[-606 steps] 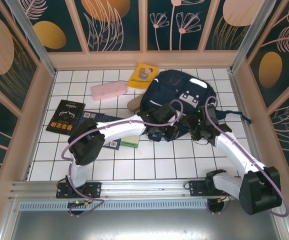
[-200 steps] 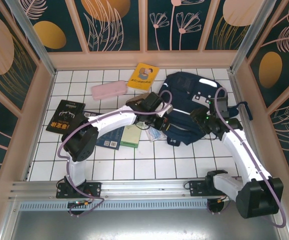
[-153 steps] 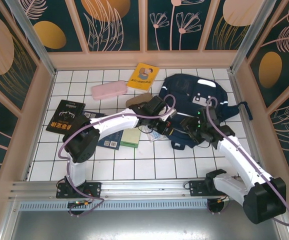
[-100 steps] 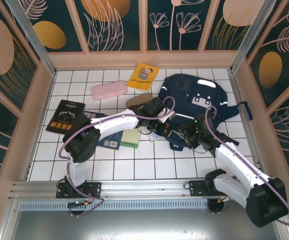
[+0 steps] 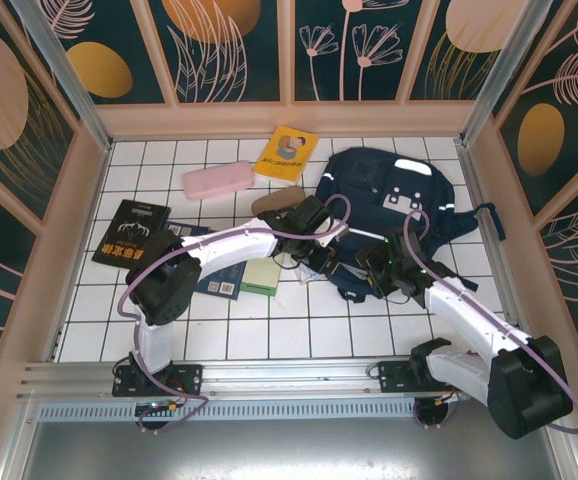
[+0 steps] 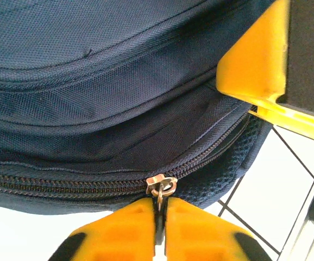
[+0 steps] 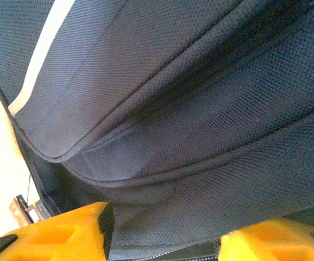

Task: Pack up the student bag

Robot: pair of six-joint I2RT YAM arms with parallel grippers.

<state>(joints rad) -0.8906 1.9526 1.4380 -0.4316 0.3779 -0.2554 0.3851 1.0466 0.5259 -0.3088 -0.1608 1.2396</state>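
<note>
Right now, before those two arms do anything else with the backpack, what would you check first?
1. Zip pull sits between the fingers of the left pincer: ok.
2. Right pincer straddles the bag fabric; firm hold: cannot tell.
3. Zip open for packing: not ok, teeth left of the pull look meshed.
4. Yellow book, pink case and black book packed: not ok, they lie on the table.
5. Bag resting on the table: ok.

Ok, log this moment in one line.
left end effector: pinching zipper pull | right end effector: fingers apart against backpack, grip unclear
</note>
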